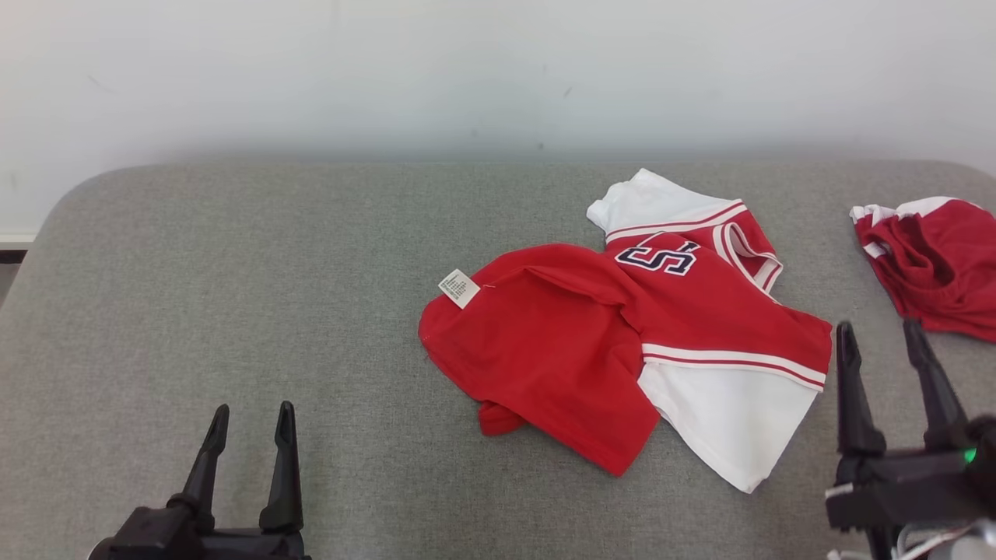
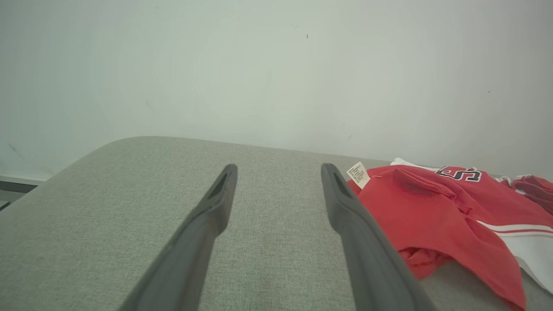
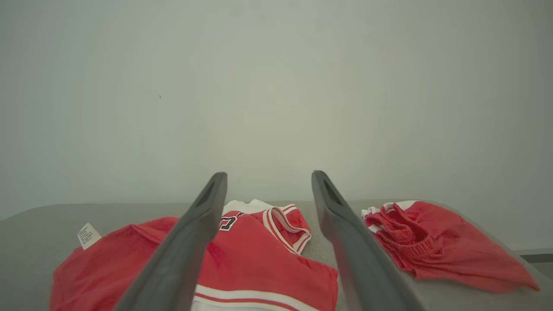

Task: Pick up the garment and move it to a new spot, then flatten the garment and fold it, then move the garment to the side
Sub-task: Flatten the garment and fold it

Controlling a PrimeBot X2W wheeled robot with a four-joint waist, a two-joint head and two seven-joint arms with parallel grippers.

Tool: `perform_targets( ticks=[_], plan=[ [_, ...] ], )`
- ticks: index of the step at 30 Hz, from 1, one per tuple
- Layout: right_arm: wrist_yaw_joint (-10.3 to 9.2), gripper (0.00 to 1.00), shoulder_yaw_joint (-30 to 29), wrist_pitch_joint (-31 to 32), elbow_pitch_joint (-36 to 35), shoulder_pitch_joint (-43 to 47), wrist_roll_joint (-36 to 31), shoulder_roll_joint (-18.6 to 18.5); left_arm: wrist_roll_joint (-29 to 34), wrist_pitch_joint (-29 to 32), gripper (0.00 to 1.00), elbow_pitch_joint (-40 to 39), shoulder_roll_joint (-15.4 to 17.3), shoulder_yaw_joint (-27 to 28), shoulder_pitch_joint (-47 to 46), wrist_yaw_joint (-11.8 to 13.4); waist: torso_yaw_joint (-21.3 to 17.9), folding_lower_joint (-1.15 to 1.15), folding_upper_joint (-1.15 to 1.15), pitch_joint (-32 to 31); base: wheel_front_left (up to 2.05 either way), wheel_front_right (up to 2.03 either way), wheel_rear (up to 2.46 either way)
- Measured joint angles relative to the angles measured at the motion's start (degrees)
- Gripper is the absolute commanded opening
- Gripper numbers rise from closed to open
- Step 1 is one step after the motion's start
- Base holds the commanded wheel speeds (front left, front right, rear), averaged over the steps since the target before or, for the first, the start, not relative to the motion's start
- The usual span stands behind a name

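Jersey, red and white point(image 1: 622, 327): crumpled, partly doubled over itself, centre-right on grey padded surface point(image 1: 233, 272). Left gripper point(image 1: 254, 407), right gripper point(image 1: 878, 325): jaws spread, empty, off the cloth. Risk: pinching one layer lifts it bunched; the right arm may snag the neighbouring red shorts point(image 1: 934, 264).

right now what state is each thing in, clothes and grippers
shirt: crumpled, partly folded over itself, lying loose on the table
other red garment: bunched up near the table's right edge
left gripper: open, holding nothing
right gripper: open, holding nothing
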Motion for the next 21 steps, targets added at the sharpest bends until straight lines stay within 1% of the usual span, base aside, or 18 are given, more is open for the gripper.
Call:
perform_targets(
  ticks=[7, 14, 19, 21],
  plan=[
    [0.00, 1.00, -1.43, 0.00, -3.45, 5.92, -1.46, 4.79, 0.08, 0.00, 1.00, -0.14, 0.08, 0.31, 0.12, 0.00, -0.72, 0.00, 0.01, 1.25, 0.00, 0.00, 0.00],
    [0.00, 1.00, -1.70, 0.00, -4.03, 6.76, -1.62, 6.22, 0.04, 0.00, 1.00, 0.77, 1.25, 0.02, -0.15, 0.00, -1.83, 0.00, 0.01, 2.17, 0.00, 0.00, 0.00],
    [0.00, 1.00, -1.34, 0.00, -3.91, 5.49, -1.67, 6.45, -0.36, 0.00, 1.00, 3.04, 3.96, -2.37, -4.41, 0.00, -2.94, 0.01, 0.01, 3.15, 0.00, 0.00, 0.00],
    [0.00, 1.00, -0.97, 0.00, -3.78, 5.06, -1.83, 6.60, -0.76, 0.00, 1.00, 5.05, 5.70, -4.11, -7.01, 0.00, -3.38, 0.01, 0.01, 3.62, 0.00, 0.00, 0.00]
  ],
)
